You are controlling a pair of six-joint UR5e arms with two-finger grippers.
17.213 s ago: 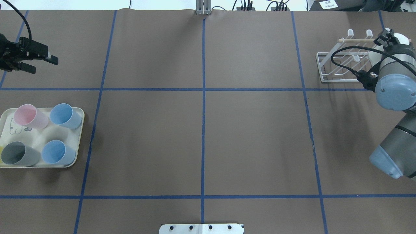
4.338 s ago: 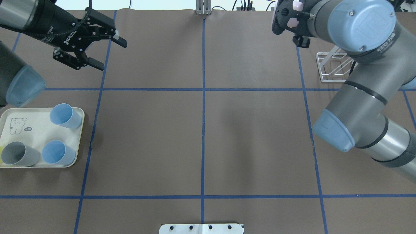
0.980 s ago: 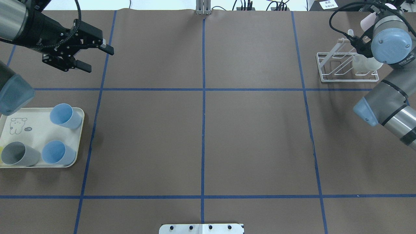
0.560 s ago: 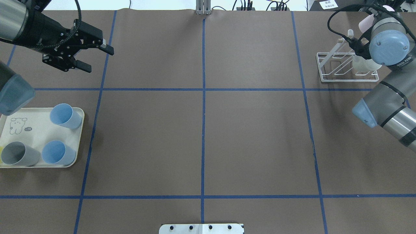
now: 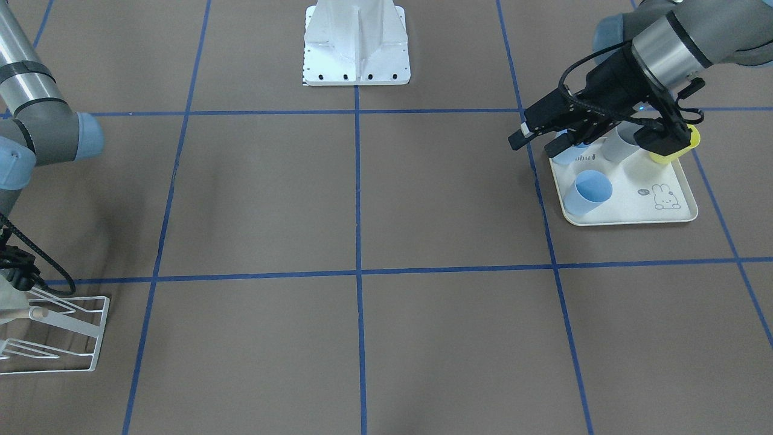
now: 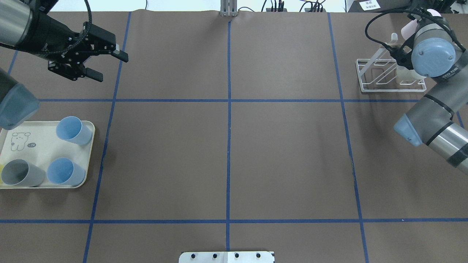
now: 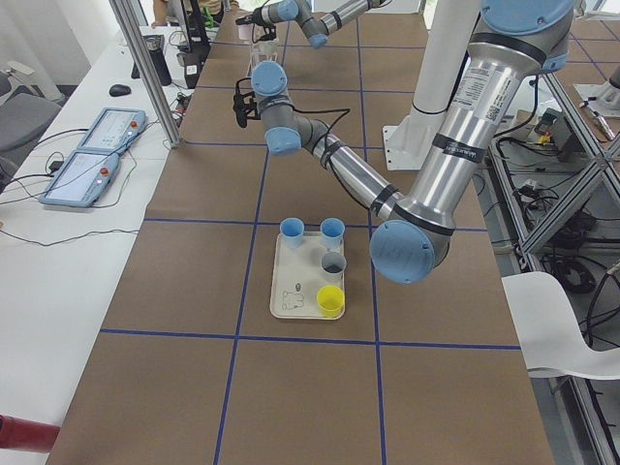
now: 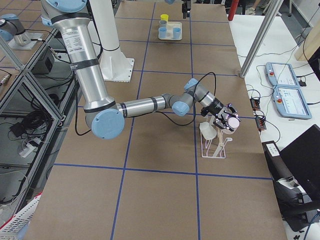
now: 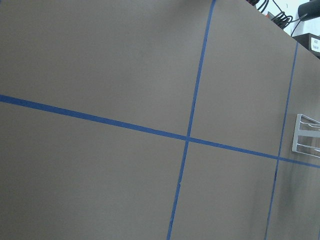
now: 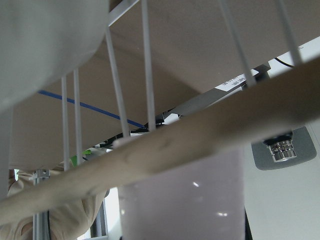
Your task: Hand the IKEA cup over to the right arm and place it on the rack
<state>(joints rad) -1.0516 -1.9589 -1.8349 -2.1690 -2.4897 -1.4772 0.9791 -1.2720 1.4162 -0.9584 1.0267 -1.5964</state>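
- The pink cup [image 8: 233,121] is held in the air at the top of the rack [image 6: 380,76], in the table's far right corner, close to the wooden dowel [image 10: 150,155].
- Its long axis is tipped well over, nearer level than upright, and lies across the gripper's fingers.
- One round end is turned toward the table's right end. Whether that end is the mouth or the base cannot be told.
- The right gripper [image 8: 223,119] is closed on the pink cup, with its fingers pressed against opposite sides of the wall.
- In the right wrist view, the dowel is seen crossing in front of the pink cup. Whether the two touch cannot be told.
- A white cup [image 8: 207,131] is seated on the rack, lower than the pink cup and just beside it.
- The right arm [image 6: 435,106] is bent over the rack and hides part of it from overhead.
- The left gripper [image 6: 109,67] is held above the table's far left part, its jaws spread wide with nothing between them.
- A cream tray [image 6: 33,153] is set at the table's left edge. Two blue cups [image 6: 73,130], a grey cup [image 6: 22,173] and a yellow cup [image 7: 331,300] are held on it.
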